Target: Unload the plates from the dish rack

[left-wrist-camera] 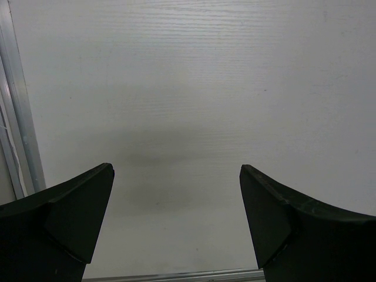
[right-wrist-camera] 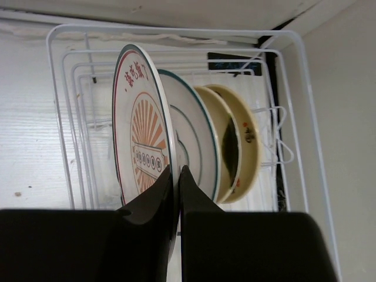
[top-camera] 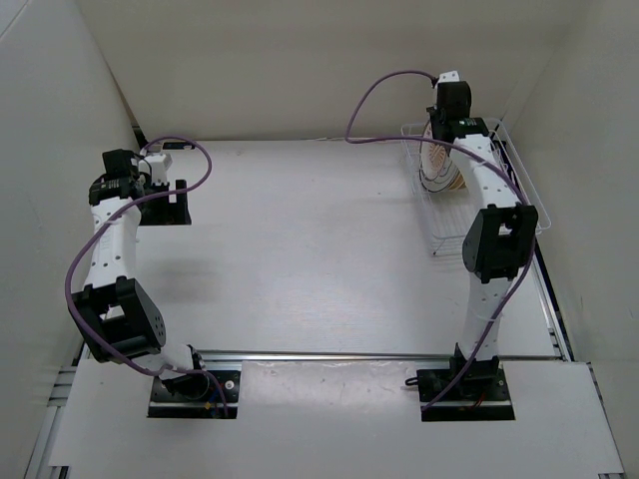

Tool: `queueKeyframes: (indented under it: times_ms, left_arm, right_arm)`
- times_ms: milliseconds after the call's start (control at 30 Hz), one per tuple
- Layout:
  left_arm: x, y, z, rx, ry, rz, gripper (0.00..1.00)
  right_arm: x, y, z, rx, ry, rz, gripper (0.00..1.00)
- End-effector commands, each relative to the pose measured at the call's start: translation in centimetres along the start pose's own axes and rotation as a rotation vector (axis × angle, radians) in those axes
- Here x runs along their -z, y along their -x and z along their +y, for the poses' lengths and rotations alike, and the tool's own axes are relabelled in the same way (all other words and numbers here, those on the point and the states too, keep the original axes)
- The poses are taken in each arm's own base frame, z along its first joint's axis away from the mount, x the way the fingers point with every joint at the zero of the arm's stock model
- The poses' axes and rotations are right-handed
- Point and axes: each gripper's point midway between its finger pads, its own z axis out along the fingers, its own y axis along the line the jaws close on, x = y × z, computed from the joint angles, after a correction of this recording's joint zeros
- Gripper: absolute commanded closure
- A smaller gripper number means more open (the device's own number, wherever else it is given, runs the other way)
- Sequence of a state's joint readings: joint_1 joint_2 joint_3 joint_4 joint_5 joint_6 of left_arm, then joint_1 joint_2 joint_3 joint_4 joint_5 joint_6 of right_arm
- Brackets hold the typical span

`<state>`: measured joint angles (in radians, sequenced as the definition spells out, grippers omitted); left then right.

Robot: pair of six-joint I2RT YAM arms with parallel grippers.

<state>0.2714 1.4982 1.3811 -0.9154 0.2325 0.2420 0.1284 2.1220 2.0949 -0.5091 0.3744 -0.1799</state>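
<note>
**A:** What is the biggest thing here?
**B:** A flat white table [top-camera: 300, 249]. At its far right corner, close to the right wall [top-camera: 589, 150], sits the rectangular white wire dish rack [right-wrist-camera: 176, 30].
**A:** What is in the rack?
**B:** Four round plates stand on edge, packed in a row. Leftmost is the white plate with an orange sunburst pattern [right-wrist-camera: 138, 126]. Just right of it is the white plate with a thin dark ring [right-wrist-camera: 191, 135]. Then come two tan-yellow plates [right-wrist-camera: 216, 111] [right-wrist-camera: 249, 135], nested close, with upright wires beyond them.
**A:** And the right gripper?
**B:** The right gripper [right-wrist-camera: 177, 176] comes in from the near side. Its black fingers are almost together, pinched on the sunburst plate's rim. The ringed plate crowds the right finger.
**A:** And the left one?
**B:** The left gripper [left-wrist-camera: 176, 170] hovers over bare table at the far left, well apart from the rack. Its jaws are spread wide and hold nothing.
</note>
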Motion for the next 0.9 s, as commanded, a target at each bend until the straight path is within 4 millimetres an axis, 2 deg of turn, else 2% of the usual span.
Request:
queueKeyframes:
  times_ms: [0,33,67,167,267,333,367,467,500,533,600,633,667,700,767,800,833,867]
  left_arm:
    - [1.9,2.1,-0.5,-0.006,-0.012,-0.089,0.0]
    - [2.3,2.3,-0.6,-0.009,-0.009,-0.1,0.0]
    - [2.3,2.3,-0.8,-0.001,-0.018,-0.102,0.0]
    - [2.7,2.5,-0.9,0.007,-0.016,-0.114,0.0]
    - [3.6,3.1,-1.6,0.022,-0.039,-0.148,0.0]
    - [4.5,3.7,-2.2,0.012,-0.065,-0.18,0.0]
    - [4.9,4.3,-3.0,0.014,-0.108,-0.201,0.0]
    - [6.1,4.8,-4.8,0.013,-0.198,-0.224,0.0]
    - [6.7,5.2,-6.0,0.005,-0.265,-0.239,0.0]
    - [6.6,4.8,-6.6,0.013,-0.304,-0.22,0.0]
    - [7.7,5.6,-8.5,0.001,-0.416,-0.243,0.0]
    - [7.8,5.7,-9.1,0.003,-0.458,-0.239,0.0]
    - [8.4,5.8,-9.8,0.013,-0.497,-0.242,0.0]
    - [9.0,6.2,-10.9,0.024,-0.573,-0.249,0.0]
    - [8.9,6.4,-11.7,0.067,-0.648,-0.235,0.0]
    - [9.4,6.5,-12.8,0.101,-0.733,-0.221,0.0]
    - [9.4,6.5,-13.3,0.123,-0.78,-0.207,0.0]
    - [8.7,6.6,-13.4,0.154,-0.82,-0.183,0.0]
  right_arm:
    - [4.0,5.1,-4.2,-0.052,-0.153,-0.159,1.0]
    - [4.8,5.9,-4.4,-0.048,-0.167,-0.182,1.0]
    - [5.3,5.8,-5.0,-0.041,-0.195,-0.177,1.0]
    - [6.6,6.2,-5.3,-0.039,-0.21,-0.195,1.0]
    - [8.3,7.2,-5.0,-0.065,-0.176,-0.228,1.0]
    - [9.8,7.5,-3.7,-0.073,-0.098,-0.236,1.0]
    - [10.5,8.2,-2.3,-0.104,-0.007,-0.257,1.0]
    - [13.3,8.6,0.7,-0.143,0.211,-0.262,1.0]
    - [14.8,9.0,2.0,-0.146,0.304,-0.277,1.0]
    - [16.3,8.3,5.6,-0.127,0.523,-0.255,1.0]
    - [18.8,7.9,8.1,-0.145,0.727,-0.238,1.0]
    - [19.9,7.4,9.3,-0.158,0.815,-0.208,1.0]
    - [22.3,6.9,11.1,-0.186,1.007,-0.181,1.0]
    - [22.9,5.8,12.1,-0.21,1.13,-0.136,1.0]
    - [25.2,4.2,14.2,-0.287,1.389,-0.035,1.0]
    - [25.8,3.3,14.8,-0.309,1.474,0.004,1.0]
    - [26.1,1.2,15.5,-0.335,1.546,0.072,1.0]
    - [26.5,0.3,16.1,-0.341,1.567,0.102,1.0]
